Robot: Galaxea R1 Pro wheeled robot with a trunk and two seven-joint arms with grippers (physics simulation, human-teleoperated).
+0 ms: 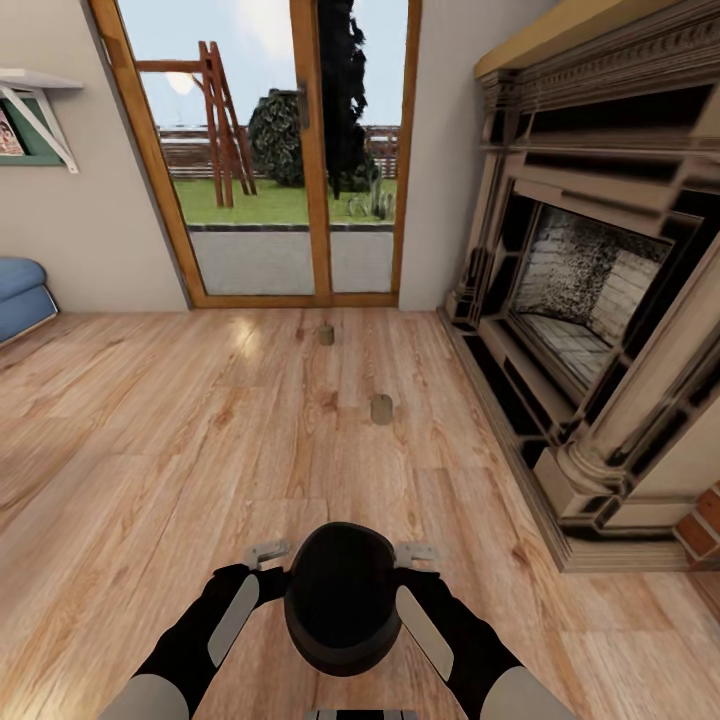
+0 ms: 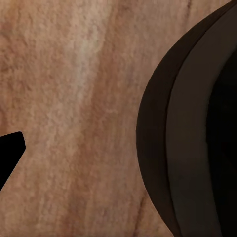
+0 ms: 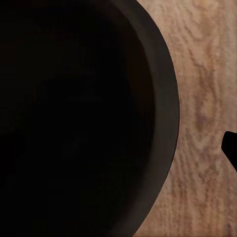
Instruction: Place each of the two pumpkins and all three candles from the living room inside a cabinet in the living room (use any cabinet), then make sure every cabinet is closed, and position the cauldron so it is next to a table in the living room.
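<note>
One black cauldron (image 1: 340, 598) sits low in the head view, between two dark arms, one on each side. Two short beige-grey candles stand on the wooden floor (image 1: 150, 450): a nearer candle (image 1: 381, 409) and a farther candle (image 1: 326, 334) close to the glass doors. One fireplace (image 1: 590, 300) fills the right wall. One blue cushioned seat (image 1: 20, 295) shows at the left edge, and one wall shelf (image 1: 35, 85) above it
</note>
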